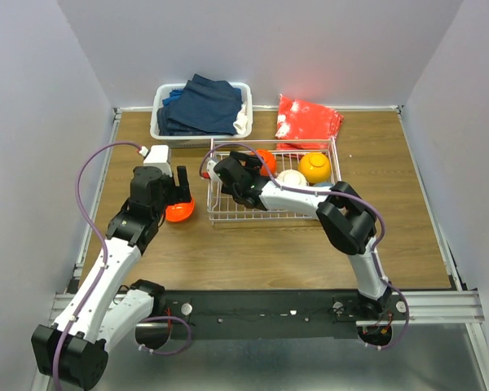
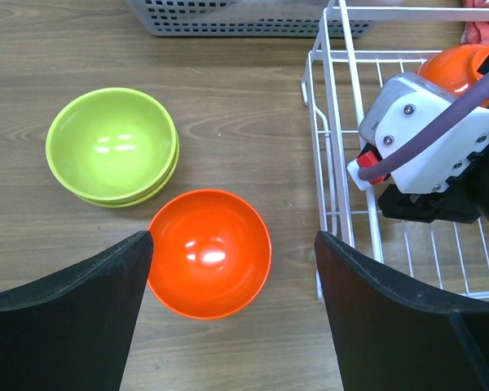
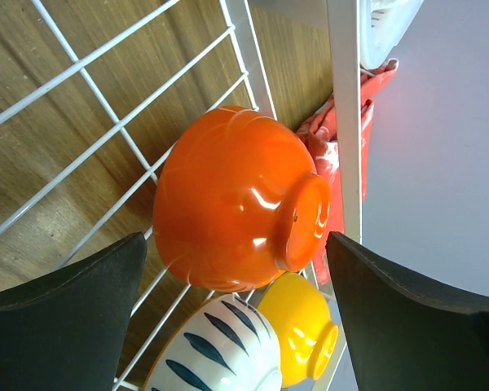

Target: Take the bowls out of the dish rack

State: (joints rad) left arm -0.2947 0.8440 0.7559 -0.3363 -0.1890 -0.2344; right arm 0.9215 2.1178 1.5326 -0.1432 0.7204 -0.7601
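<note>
Gaping wide, left gripper (image 2: 232,244) and right gripper (image 3: 236,240) frame glossy round orange bowls (image 2: 209,269) (image 3: 220,187).

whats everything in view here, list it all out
green bowls: 2, lime, stacked on table left of rack
loose red bowl: 1, red-orange, on table beside green bowls
racked red bowl: 1, red-orange, in rack
yellow bowl: 1, yellow-orange, in rack
striped bowl: 1, white with dark stripes, in rack
rack: 1, white wire, mid table
tub: 1, white, back left
clothes: pile, dark blue, in tub
red bag: 1, red, behind rack
table: 1, brown wood
left gripper: open, over loose red bowl
right gripper: open, either side of racked red bowl
</note>
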